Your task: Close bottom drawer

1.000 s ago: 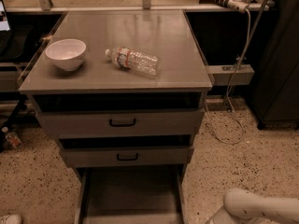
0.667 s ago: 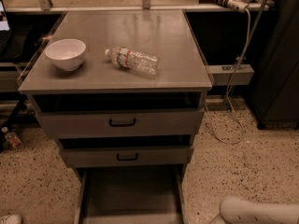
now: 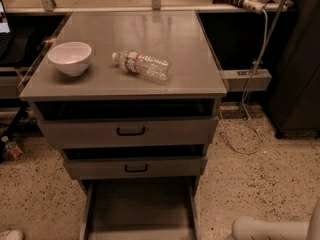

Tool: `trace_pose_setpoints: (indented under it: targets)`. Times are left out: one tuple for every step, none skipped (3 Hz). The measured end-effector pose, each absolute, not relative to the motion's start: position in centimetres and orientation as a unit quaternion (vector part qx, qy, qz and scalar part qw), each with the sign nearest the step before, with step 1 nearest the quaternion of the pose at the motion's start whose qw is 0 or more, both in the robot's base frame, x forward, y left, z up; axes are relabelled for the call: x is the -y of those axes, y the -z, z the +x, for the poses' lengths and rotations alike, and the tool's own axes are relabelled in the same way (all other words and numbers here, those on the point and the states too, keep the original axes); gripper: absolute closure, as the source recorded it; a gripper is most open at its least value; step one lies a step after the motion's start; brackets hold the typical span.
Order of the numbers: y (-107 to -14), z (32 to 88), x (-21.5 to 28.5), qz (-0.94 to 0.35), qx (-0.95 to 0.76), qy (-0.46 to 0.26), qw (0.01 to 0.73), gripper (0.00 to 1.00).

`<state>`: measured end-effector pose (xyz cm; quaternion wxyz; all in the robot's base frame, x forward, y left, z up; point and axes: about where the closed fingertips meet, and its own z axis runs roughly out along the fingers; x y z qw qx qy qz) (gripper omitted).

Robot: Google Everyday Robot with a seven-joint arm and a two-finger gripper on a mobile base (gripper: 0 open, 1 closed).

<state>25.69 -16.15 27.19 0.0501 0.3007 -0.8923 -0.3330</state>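
Note:
The bottom drawer [image 3: 140, 209] is pulled far out of the grey cabinet. Its long empty tray reaches the lower edge of the view, and its front panel and handle are cut off below. Above it, the mid-sized drawer [image 3: 136, 168] and the tall top drawer [image 3: 131, 131] each stand slightly open and have black loop handles. My gripper is out of view. Only a white arm link [image 3: 272, 229] shows, at the bottom right, to the right of the drawer tray and apart from it.
A white bowl [image 3: 70, 57] and a clear plastic bottle [image 3: 142, 65] lying on its side are on the cabinet top [image 3: 165, 39]. A cable [image 3: 252, 79] hangs from a power strip down to the speckled floor at the right. A dark cabinet [image 3: 300, 74] stands at the far right.
The white arm link has sunk lower and shifted a little left along the bottom right edge. The drawers, bowl and bottle have not moved.

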Motion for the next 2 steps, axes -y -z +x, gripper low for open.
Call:
trace_pose_setpoints:
  targets:
    - [-24.0, 26.9, 15.6, 0.267, 0.905, 0.329, 0.035, 1.0]
    - [-21.7, 28.0, 15.1, 0.241, 0.911, 0.335, 0.024, 1.0]
